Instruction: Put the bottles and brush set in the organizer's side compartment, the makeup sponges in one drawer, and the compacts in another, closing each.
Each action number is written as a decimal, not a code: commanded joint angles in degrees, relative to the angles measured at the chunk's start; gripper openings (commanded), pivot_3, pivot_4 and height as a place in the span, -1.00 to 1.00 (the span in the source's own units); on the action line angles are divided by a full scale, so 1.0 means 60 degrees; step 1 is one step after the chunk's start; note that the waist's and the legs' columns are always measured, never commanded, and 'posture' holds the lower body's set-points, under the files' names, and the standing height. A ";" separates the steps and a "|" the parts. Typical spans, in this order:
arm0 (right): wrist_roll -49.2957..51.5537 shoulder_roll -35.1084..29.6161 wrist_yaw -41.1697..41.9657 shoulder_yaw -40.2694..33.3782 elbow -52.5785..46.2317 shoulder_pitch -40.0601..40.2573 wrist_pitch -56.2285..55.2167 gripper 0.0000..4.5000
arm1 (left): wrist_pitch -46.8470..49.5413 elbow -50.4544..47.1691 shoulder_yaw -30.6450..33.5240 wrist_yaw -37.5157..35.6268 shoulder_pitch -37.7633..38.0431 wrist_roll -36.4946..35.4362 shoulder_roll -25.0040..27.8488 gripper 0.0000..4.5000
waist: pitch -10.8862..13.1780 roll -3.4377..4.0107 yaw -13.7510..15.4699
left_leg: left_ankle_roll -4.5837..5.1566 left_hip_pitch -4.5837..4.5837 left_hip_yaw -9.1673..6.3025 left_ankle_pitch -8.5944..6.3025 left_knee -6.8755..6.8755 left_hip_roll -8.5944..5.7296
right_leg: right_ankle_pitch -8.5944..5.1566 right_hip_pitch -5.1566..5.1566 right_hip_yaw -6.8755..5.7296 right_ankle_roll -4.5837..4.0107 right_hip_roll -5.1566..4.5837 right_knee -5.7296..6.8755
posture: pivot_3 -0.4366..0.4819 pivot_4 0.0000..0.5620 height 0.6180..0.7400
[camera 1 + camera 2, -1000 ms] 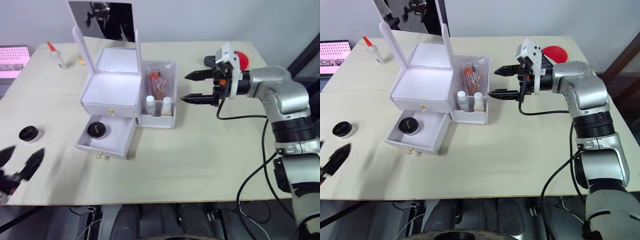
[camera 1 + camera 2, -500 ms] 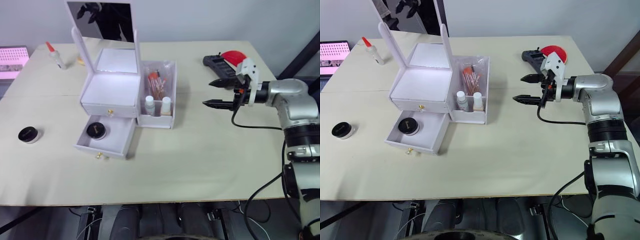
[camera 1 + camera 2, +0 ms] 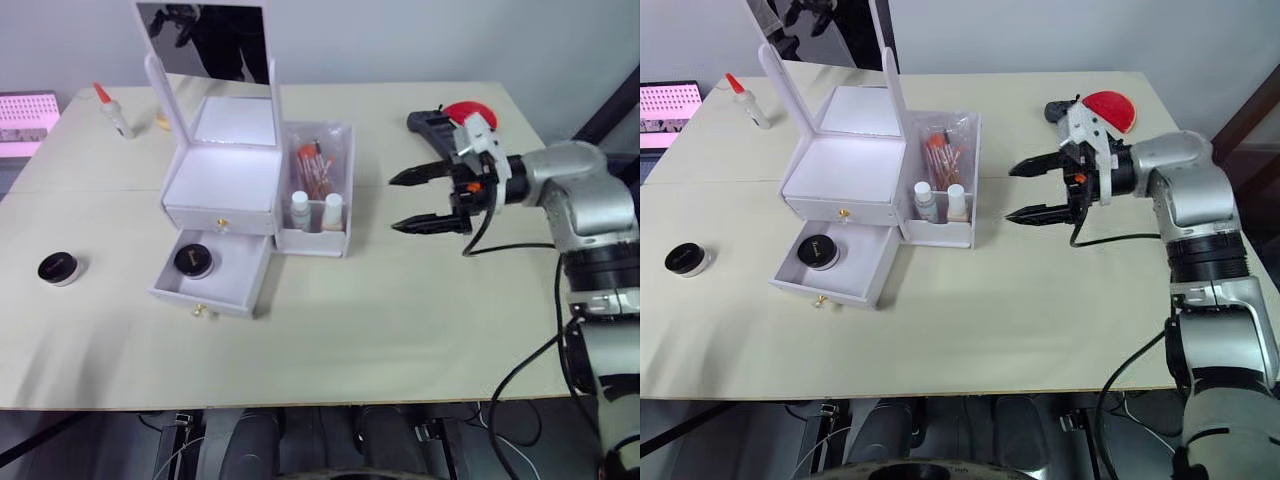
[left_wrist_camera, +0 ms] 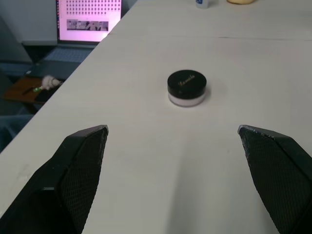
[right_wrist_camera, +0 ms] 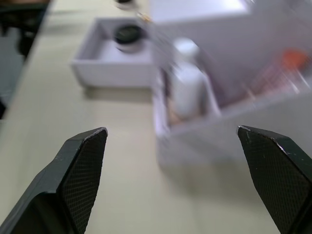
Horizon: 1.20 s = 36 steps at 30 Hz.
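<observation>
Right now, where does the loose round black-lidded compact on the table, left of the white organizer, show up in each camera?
Left eye view: loose round black-lidded compact near the left edge, on bare table.
Right eye view: same compact, far left.
Left wrist view: compact ahead, between the open left gripper's fingers.
Right wrist view: I cannot place it there.
Shared landmark: the white organizer's open lower drawer, holding a second compact.

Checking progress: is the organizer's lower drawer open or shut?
Open. The lower drawer is pulled out from the organizer, with one compact lying inside.
</observation>
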 commanded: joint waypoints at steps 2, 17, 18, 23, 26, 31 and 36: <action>0.0269 0.0383 -0.0002 0.0209 -0.1023 -0.1098 0.0471 1.00 | 0.1330 -0.0084 -0.0548 0.1478 -0.1022 0.0001 0.0718 0.99 | -0.0001 0.0005 -0.0003 | 0.0000 0.0001 0.0001 0.0000 -0.0004 0.0000 | -0.0001 0.0000 0.0000 0.0002 0.0001 0.0000 | -0.05 -0.47 1.00; -0.0196 0.0881 -0.1299 0.0447 -0.1127 -0.2121 0.1120 1.00 | 0.1415 0.4253 -0.3216 0.2355 -0.6135 0.1847 0.2018 0.99 | -0.0008 -0.0011 0.0023 | -0.0007 0.0005 -0.0012 0.0007 -0.0004 0.0000 | 0.0023 0.0002 -0.0003 0.0041 0.0020 0.0018 | -0.05 -0.47 1.00; -0.0191 0.0861 -0.1347 0.0423 -0.1185 -0.2117 0.1171 1.00 | 0.1231 0.4441 -0.3410 0.2152 -0.6377 0.1921 0.2017 0.99 | -0.0008 -0.0010 0.0022 | -0.0008 0.0005 -0.0013 0.0007 -0.0005 0.0001 | 0.0024 0.0002 -0.0004 0.0044 0.0021 0.0016 | -0.05 -0.47 1.00; -0.0188 0.0739 -0.1529 0.0349 -0.1344 -0.2105 0.1371 1.00 | 0.0662 0.5300 -0.3760 0.2031 -0.7329 0.2268 0.1988 0.99 | -0.0007 -0.0010 -0.0015 | -0.0008 0.0006 -0.0012 0.0007 -0.0009 0.0001 | 0.0028 0.0000 -0.0003 0.0051 0.0021 0.0017 | -0.05 -0.47 1.00; -0.0214 0.0656 -0.1674 0.0306 -0.1471 -0.2077 0.1481 1.00 | 0.0375 0.6173 -0.4121 0.2084 -0.7771 0.2686 0.2024 0.99 | -0.0007 -0.0009 -0.0015 | -0.0008 0.0012 -0.0012 0.0008 -0.0016 0.0001 | 0.0029 -0.0001 -0.0002 0.0052 0.0021 0.0022 | -0.05 -0.47 1.00; -0.0555 0.0592 -0.2022 0.0375 -0.1223 -0.2084 0.1287 1.00 | 0.0296 0.6479 -0.4246 0.2146 -0.7903 0.2931 0.2018 0.99 | -0.0007 -0.0010 0.0010 | -0.0008 0.0011 -0.0012 0.0008 -0.0013 0.0001 | 0.0029 0.0000 -0.0003 0.0053 0.0021 0.0022 | -0.05 -0.47 1.00; -0.0487 0.0599 -0.2026 0.0311 -0.1135 -0.2153 0.1224 1.00 | 0.0465 0.6372 -0.4309 0.2072 -0.7758 0.2963 0.1876 0.99 | -0.0007 -0.0010 0.0010 | -0.0008 0.0011 -0.0013 0.0008 -0.0014 0.0001 | 0.0029 0.0000 -0.0003 0.0053 0.0021 0.0023 | -0.05 -0.47 1.00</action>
